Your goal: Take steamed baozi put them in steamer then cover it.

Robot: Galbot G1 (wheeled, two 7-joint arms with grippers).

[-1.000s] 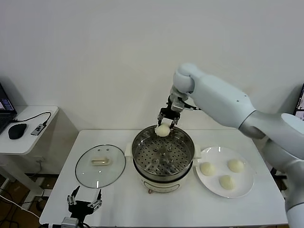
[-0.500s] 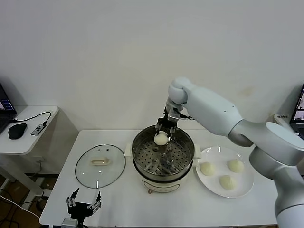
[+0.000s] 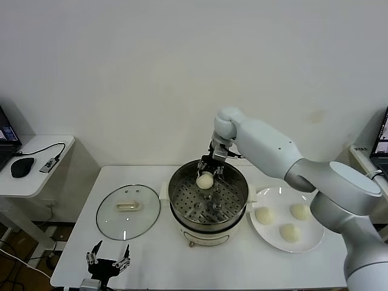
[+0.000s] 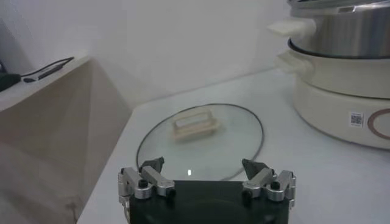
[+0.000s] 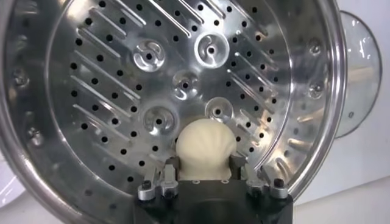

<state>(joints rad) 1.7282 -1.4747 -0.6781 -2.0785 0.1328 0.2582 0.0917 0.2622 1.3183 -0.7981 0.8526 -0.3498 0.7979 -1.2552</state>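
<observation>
A steamed baozi (image 3: 205, 180) sits in the steamer (image 3: 208, 200) between the right gripper's (image 3: 212, 170) spread fingers; the left gripper (image 3: 108, 259) idles wide.

No words or numbers can be read; only a small square code label (image 4: 357, 119) on the steamer (image 4: 341, 85) base.

Lab or office test room, not a kitchen: bare white wall (image 3: 121, 73), plain white surface (image 3: 151, 254), side desk (image 3: 36, 176) with computer mouse (image 3: 22, 167), laptop edge (image 3: 5, 142) and cable (image 3: 51, 150), monitor edge (image 3: 383, 136) far right.
</observation>
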